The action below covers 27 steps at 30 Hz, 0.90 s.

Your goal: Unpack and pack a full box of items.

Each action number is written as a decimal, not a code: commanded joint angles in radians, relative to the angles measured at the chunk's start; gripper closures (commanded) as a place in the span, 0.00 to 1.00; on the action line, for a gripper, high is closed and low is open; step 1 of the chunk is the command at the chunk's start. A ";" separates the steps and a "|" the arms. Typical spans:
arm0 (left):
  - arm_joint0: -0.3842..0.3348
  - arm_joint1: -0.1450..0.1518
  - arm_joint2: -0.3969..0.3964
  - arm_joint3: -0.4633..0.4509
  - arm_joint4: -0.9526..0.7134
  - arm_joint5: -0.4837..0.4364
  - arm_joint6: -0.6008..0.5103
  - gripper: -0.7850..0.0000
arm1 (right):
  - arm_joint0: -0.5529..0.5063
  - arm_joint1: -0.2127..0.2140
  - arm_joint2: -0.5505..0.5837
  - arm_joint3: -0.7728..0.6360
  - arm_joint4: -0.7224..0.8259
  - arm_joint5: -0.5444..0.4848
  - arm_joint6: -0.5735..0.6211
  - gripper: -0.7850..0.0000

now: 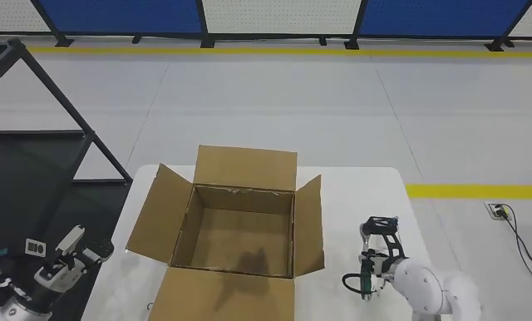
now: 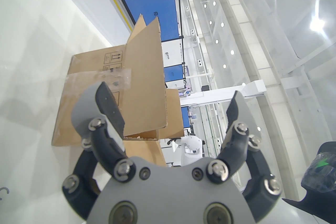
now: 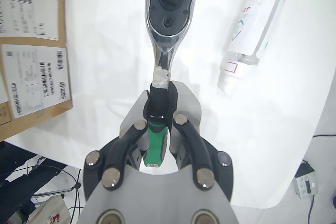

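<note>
I see a white counter [image 1: 357, 196], pale floor [image 1: 274, 105] around it, a yellow line [image 1: 274, 50] at the foot of blue panels [image 1: 116, 9], a black frame [image 1: 58, 96] off my left, a floor socket [image 1: 496, 209] off my right

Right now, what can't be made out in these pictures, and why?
Inside of the box, left wrist view: hidden behind its own wall and raised flap.
Handle of the wrench, right wrist view: middle covered by the right pincer.
The box's near flap, top view: cut off by the picture's lower edge.
Fill of the bottle, right wrist view: see-through, unreadable.
</note>
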 commanded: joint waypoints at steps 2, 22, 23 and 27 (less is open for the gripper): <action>0.000 0.000 0.000 0.000 0.000 0.000 0.000 0.00 | 0.024 0.004 -0.010 0.057 -0.008 0.003 -0.004 1.00; 0.000 0.000 0.000 0.000 0.000 0.000 0.000 0.00 | 0.099 0.027 -0.073 0.208 -0.041 0.035 -0.018 0.89; 0.000 0.000 0.000 0.000 0.000 0.000 0.000 0.00 | 0.100 0.028 -0.075 0.209 -0.040 0.037 -0.018 0.72; 0.000 0.000 0.000 0.000 0.000 0.000 0.000 0.00 | 0.100 0.031 -0.078 0.211 -0.029 0.045 -0.024 0.60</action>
